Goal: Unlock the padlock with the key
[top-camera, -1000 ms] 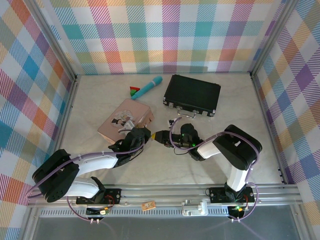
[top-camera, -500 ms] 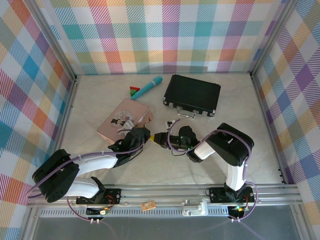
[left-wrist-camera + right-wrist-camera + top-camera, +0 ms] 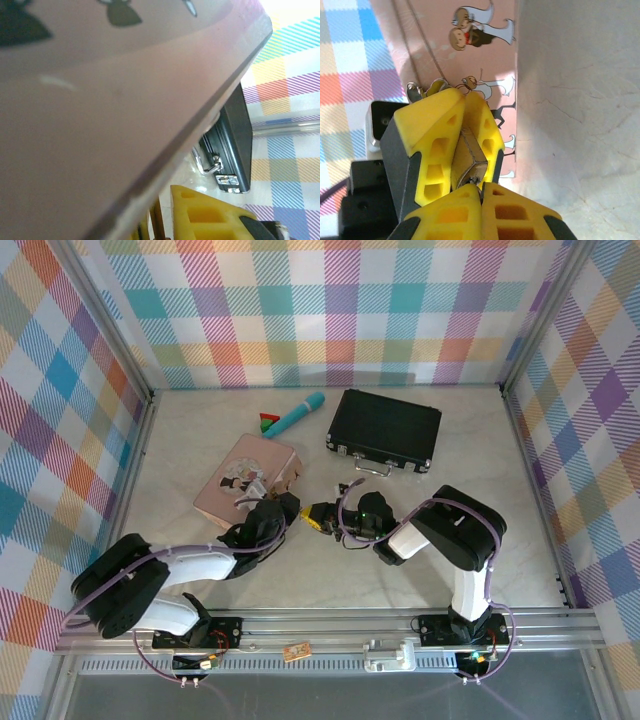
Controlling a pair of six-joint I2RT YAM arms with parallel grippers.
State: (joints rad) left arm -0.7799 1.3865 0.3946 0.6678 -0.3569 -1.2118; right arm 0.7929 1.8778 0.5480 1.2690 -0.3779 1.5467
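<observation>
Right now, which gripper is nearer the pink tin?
Left. The left gripper sits close beside the pink tin's near-right corner. The right gripper is further right, beyond the left one.

Padlock (image 3: 466,159) mostly hidden between yellow fingers (image 3: 432,145); key too small to tell. Pink tin (image 3: 100,125) blurred, partly covering black case (image 3: 235,145), 4 o'clock.

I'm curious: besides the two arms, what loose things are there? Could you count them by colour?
Pink: 1, tin
Black: 1, case
Teal: 1, stick
Red and green: 1, wedge
Brass: 1, padlock
Orange-brown: 1, tag
Total: 6
</observation>
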